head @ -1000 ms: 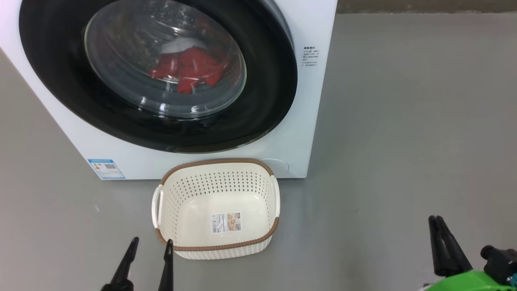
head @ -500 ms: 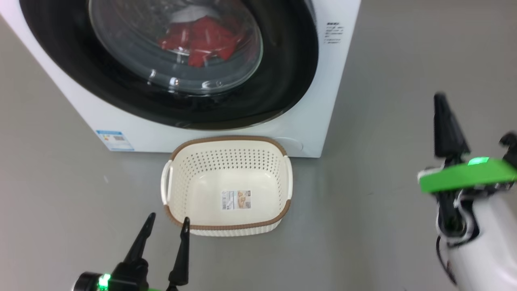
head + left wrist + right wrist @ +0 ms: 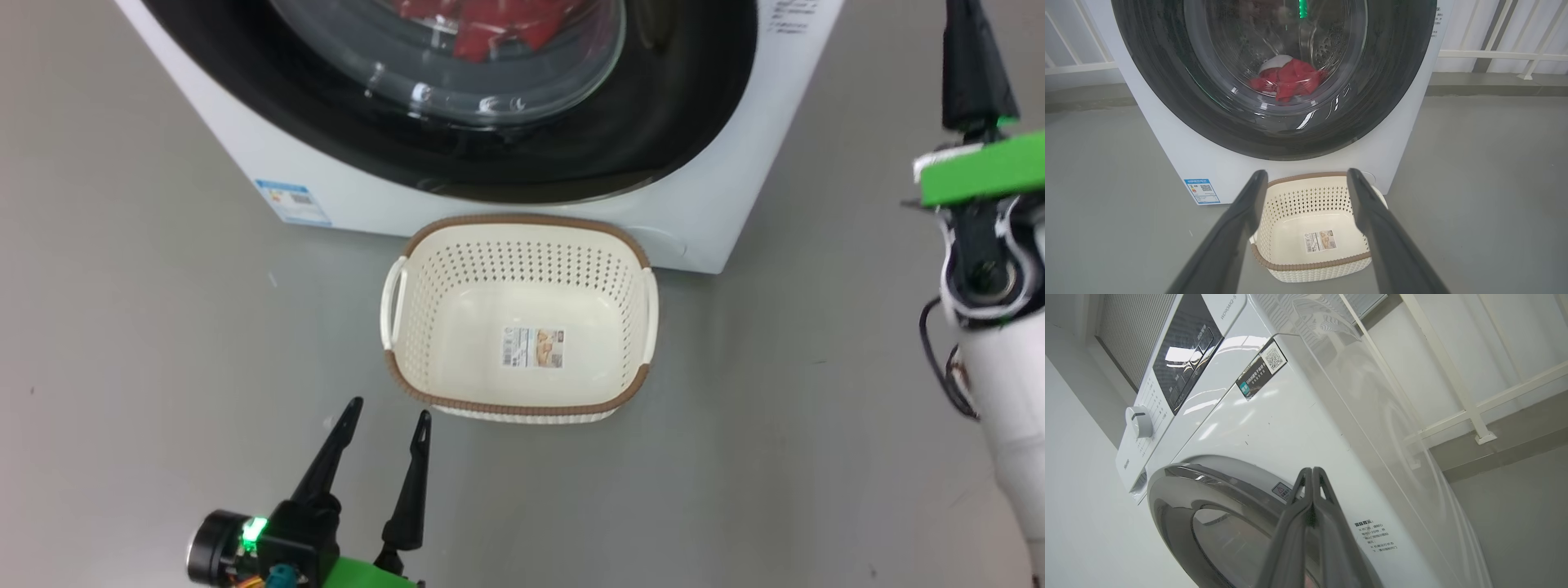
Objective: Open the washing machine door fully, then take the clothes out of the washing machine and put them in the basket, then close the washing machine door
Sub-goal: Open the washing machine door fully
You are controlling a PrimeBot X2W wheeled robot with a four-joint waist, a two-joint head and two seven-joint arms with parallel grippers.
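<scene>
Red clothes (image 3: 1290,79) heaped behind black-rimmed glass door (image 3: 1147,81).

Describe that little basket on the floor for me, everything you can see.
The basket is a small cream-white tub of what looks like plastic, a rounded rectangle with perforated walls, a brown woven-look rim and a handle at each end. It stands upright on the grey floor, just before the washing machine; whether they touch is unclear. It is empty but for a paper label on its bottom.

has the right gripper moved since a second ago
Yes: the right gripper went forward, from beside the basket to beside the washing machine.
</scene>
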